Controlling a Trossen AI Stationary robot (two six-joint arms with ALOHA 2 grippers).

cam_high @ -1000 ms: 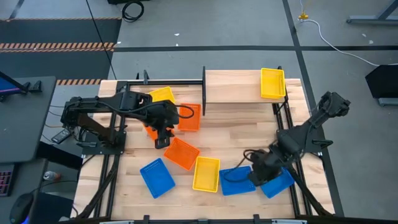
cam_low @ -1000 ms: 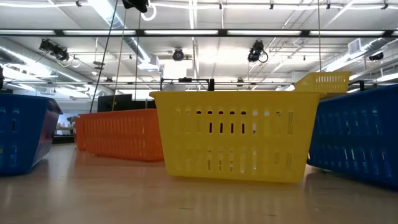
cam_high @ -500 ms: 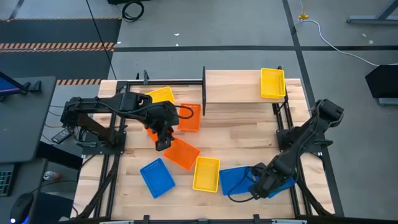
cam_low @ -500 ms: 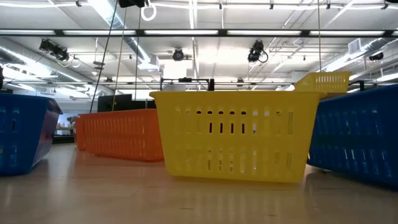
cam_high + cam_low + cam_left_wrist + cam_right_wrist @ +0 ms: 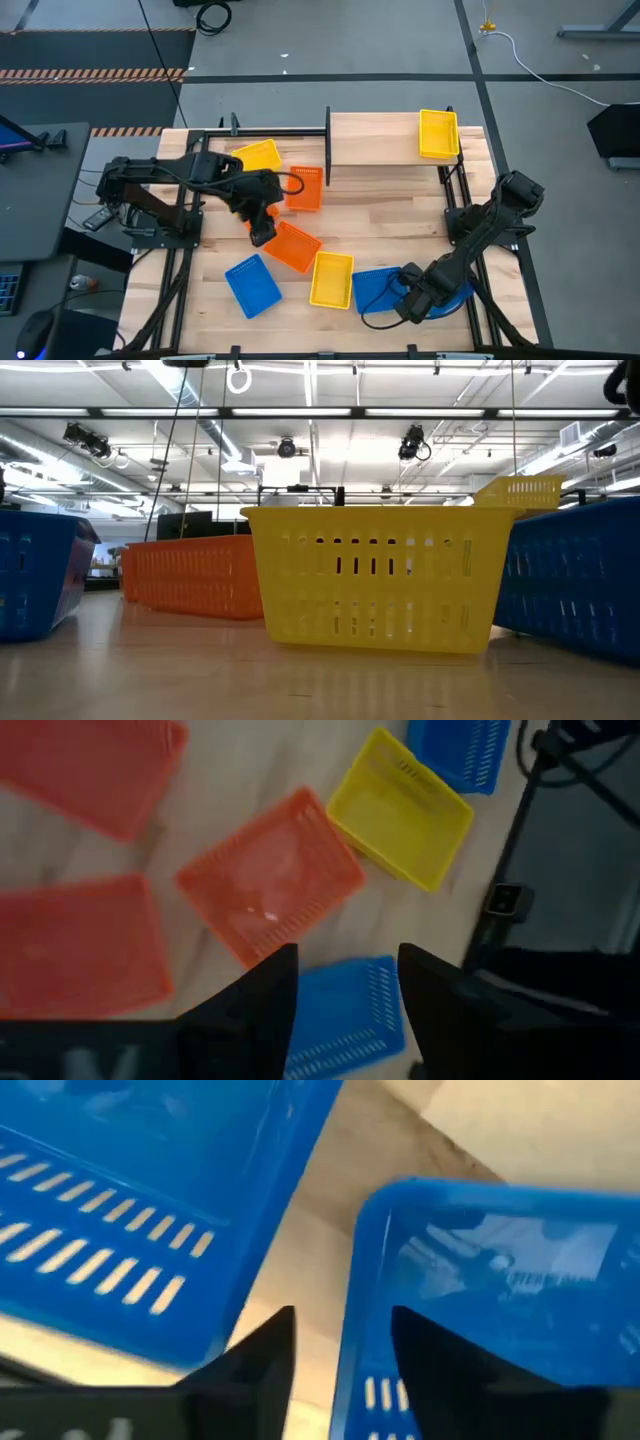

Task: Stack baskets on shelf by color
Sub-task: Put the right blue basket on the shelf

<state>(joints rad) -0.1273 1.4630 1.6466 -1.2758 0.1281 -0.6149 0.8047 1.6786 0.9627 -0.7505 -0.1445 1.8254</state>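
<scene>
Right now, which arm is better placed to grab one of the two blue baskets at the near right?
The right. Its tool hangs open right over those blue baskets, one rim between its fingers, while the left tool hovers across the table by the orange basket.

No legible text, label, brand, number or sign appears on any basket, surface or piece of equipment.

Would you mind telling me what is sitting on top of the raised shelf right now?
One yellow basket stands on the shelf, at its right end. The rest of the board shows bare wood. The basket's inside looks empty from above; whatever lies beneath it is covered.
</scene>
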